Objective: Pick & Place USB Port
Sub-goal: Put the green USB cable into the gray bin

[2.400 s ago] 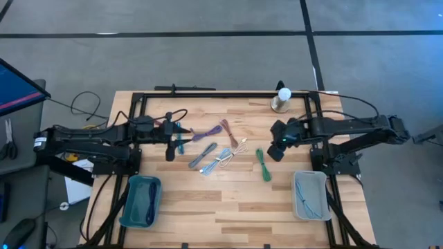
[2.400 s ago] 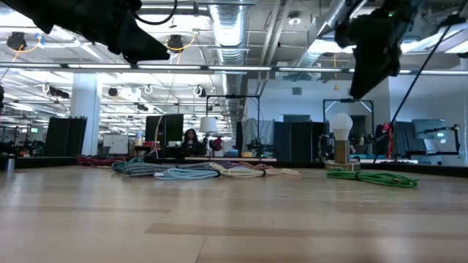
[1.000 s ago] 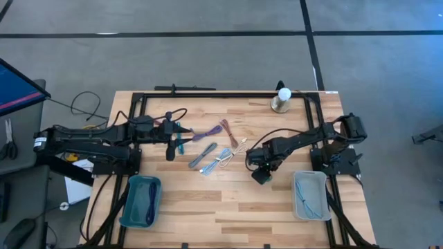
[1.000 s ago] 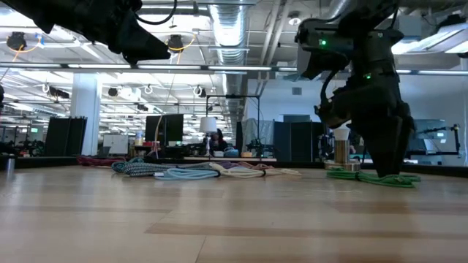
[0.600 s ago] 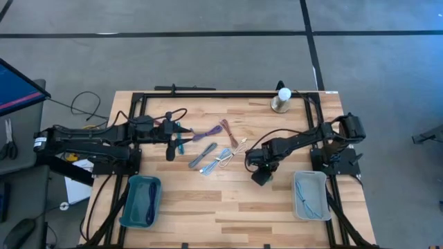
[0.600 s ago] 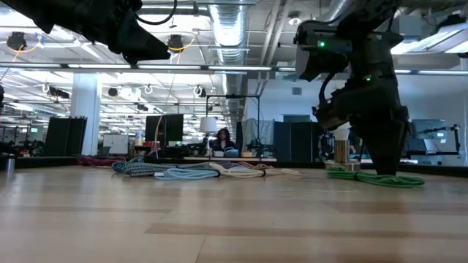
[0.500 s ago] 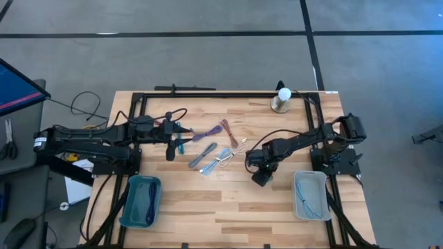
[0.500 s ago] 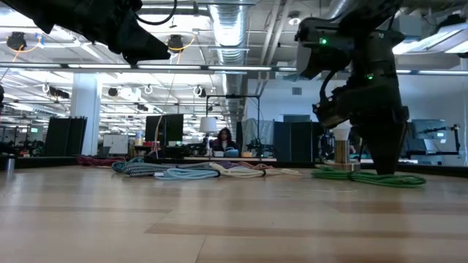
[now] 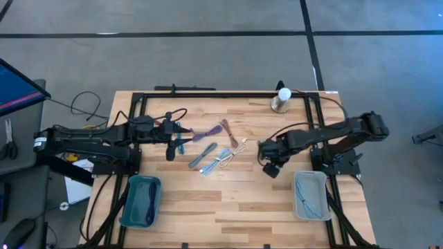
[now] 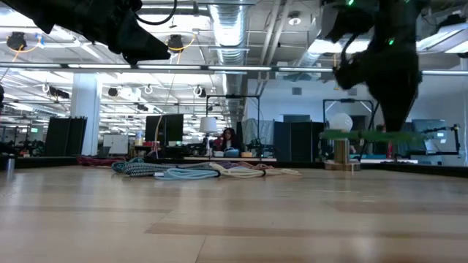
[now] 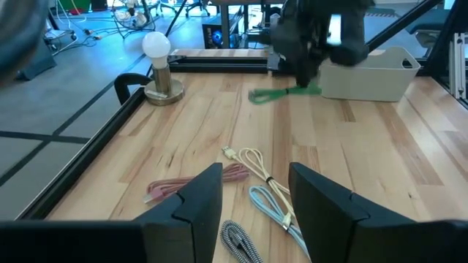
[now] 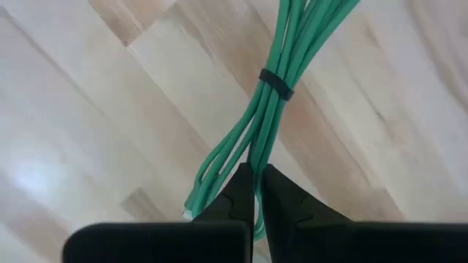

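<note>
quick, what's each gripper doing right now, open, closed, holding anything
Left gripper: open, empty, above the cables on the table.
Right gripper: closed on the green cable, lifted off the table.

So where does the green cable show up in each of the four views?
High view: hidden under the right gripper, not separately visible.
Low view: green cable hangs level in the air, right of centre, beside the bulb lamp.
Left wrist view: far across the table, dangling from the right gripper, in front of the grey bin.
Right wrist view: fills the centre, pinched between the fingers.
Shared landmark: the bulb lamp.
</note>
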